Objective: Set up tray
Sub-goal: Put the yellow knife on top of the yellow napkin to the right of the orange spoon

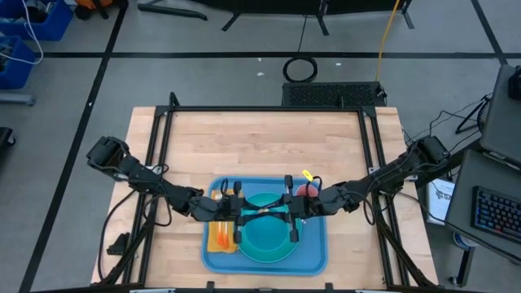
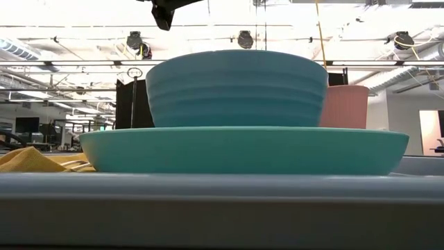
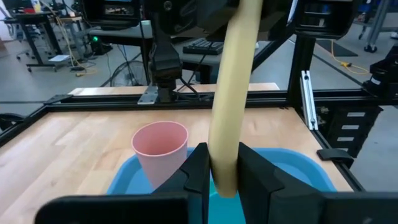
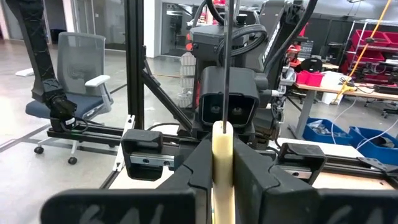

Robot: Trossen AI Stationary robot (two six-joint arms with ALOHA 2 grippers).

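Note:
The blue tray lies at the table's near edge. On it rests a turquoise plate with a turquoise bowl standing in it. A yellow napkin lies on the tray's left part. A pink cup stands upright at its far right corner. My left gripper and right gripper meet above the bowl, both shut on a cream-coloured utensil handle. My left gripper pinches the cream handle's lower stretch between its two fingers, coming level from the table's left, and the handle runs on toward the right gripper. It is lifted clear above the dishes. My right gripper pinches the handle's other end between its two fingers, coming level from the table's right.
Bare wood lies on the far half of the table and on both sides of the tray. A small yellow tag is on my right gripper's cable, above the cup. The black frame rails run along the table's left, right and far edges.

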